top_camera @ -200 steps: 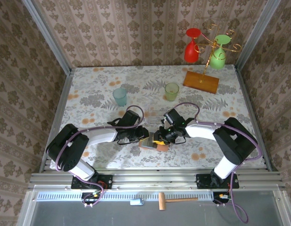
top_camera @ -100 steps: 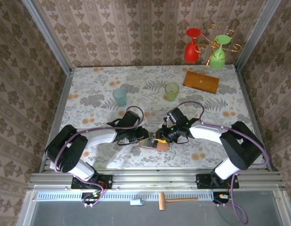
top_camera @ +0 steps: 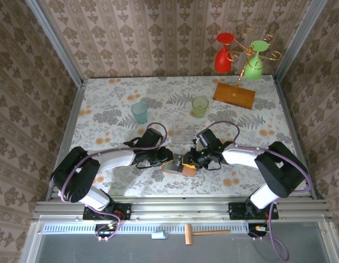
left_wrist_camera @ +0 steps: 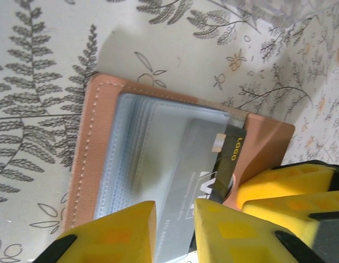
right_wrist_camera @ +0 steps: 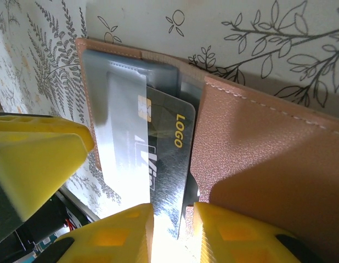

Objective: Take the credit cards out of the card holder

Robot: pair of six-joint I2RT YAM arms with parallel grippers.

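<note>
The salmon-pink card holder (top_camera: 179,167) lies open on the table near the front edge, with grey-blue pockets inside (left_wrist_camera: 158,159) (right_wrist_camera: 257,164). A dark credit card marked "LOGO" (left_wrist_camera: 231,159) (right_wrist_camera: 169,164) sticks partway out of a pocket. My left gripper (top_camera: 168,159) (left_wrist_camera: 175,233) is over the holder's left half. Its jaws stand a little apart above the clear pocket and pinch nothing. My right gripper (top_camera: 187,162) (right_wrist_camera: 173,235) comes in from the right. Its yellow fingers are slightly apart over the card's protruding end. The card's face lies under them and is not pinched.
A teal cup (top_camera: 140,112) and a green cup (top_camera: 200,106) stand mid-table. At the back right, an orange stand base (top_camera: 234,95) carries a red glass (top_camera: 223,59) and a green glass (top_camera: 255,67). Patterned walls close in three sides.
The right arm's forearm has shifted slightly to the right, its gripper staying at the holder. The left arm and the holder have not moved.
</note>
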